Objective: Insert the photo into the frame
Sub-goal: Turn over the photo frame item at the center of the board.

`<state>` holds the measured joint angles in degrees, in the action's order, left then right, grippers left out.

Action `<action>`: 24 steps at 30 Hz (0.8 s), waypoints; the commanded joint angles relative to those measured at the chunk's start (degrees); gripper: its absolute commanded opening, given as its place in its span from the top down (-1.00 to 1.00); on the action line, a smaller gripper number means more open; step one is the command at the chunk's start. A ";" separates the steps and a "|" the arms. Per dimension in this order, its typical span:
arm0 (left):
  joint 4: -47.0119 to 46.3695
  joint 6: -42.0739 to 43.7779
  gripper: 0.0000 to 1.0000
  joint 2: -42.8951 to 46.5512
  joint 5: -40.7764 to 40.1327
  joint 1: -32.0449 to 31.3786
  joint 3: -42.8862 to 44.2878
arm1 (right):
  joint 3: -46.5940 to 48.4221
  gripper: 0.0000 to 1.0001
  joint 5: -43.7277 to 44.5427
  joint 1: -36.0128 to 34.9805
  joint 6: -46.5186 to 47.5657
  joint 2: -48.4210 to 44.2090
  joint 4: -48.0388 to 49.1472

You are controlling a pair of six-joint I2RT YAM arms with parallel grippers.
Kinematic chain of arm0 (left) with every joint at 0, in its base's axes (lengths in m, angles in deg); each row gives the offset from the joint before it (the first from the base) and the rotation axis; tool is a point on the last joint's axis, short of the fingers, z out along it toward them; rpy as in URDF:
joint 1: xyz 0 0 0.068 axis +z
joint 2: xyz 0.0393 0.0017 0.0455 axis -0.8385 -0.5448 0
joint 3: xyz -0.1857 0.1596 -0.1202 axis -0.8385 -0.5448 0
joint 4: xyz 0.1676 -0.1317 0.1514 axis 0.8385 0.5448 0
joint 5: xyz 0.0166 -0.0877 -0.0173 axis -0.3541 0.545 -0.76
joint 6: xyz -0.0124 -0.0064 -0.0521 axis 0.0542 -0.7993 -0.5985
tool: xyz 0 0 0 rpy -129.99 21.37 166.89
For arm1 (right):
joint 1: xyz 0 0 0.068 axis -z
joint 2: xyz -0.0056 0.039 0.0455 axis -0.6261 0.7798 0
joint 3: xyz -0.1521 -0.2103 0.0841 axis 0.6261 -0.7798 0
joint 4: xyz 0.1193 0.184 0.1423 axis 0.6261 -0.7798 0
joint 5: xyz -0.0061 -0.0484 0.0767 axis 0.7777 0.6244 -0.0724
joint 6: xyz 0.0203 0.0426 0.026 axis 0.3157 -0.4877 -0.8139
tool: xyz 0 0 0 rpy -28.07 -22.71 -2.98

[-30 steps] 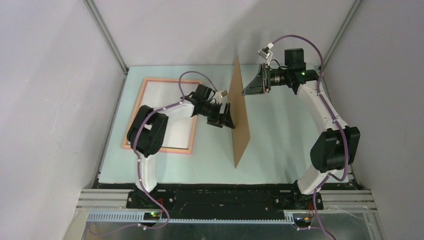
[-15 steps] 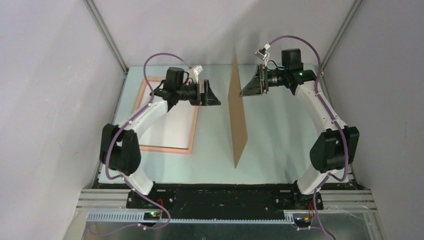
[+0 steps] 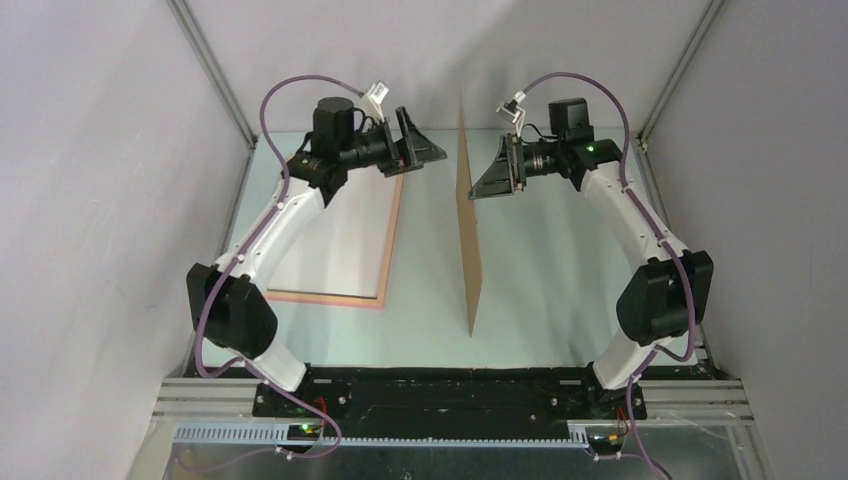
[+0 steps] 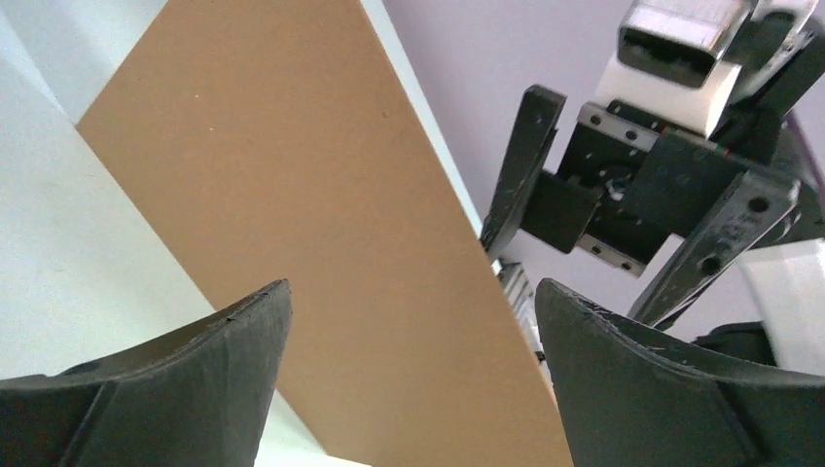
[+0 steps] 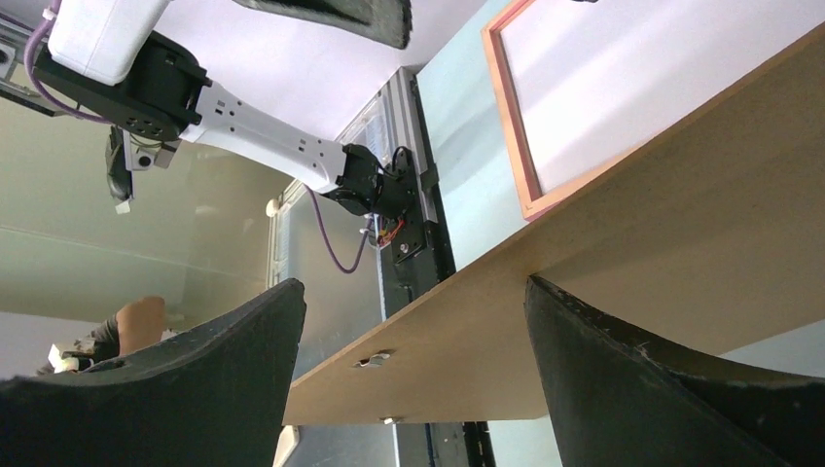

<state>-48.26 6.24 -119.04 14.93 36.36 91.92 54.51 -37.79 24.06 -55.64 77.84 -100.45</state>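
The salmon-pink frame point(image 3: 391, 245) lies flat on the left of the table with a pale, blank inside; its corner also shows in the right wrist view point(image 5: 514, 146). The photo is out of view. A plain brown backing board point(image 3: 470, 250) stands on edge in the middle, nearly upright. My left gripper point(image 3: 432, 150) is open and raised at the far end, left of the board, facing it point(image 4: 321, 243). My right gripper point(image 3: 478, 188) is open on the board's right side, its fingertips at the board point(image 5: 632, 263); whether they touch it I cannot tell.
The pale green table mat point(image 3: 560, 290) is walled by grey panels left, right and behind. A black base rail point(image 3: 450, 395) runs along the near edge. In the left wrist view the right gripper's body point(image 4: 642, 185) sits just beyond the board's top edge.
My left arm has lifted away from the board and is now raised just left of it. The board has tipped more upright. My right gripper has shifted slightly left with it.
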 commanded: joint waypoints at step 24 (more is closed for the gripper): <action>3.56 -4.72 -0.76 -0.86 -7.14 -4.56 1.62 | 0.03 -0.75 3.69 -2.92 0.07 1.29 2.28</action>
<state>-45.72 -0.58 -121.35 9.97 32.01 92.62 55.34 -35.59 19.75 -55.66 79.68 -100.06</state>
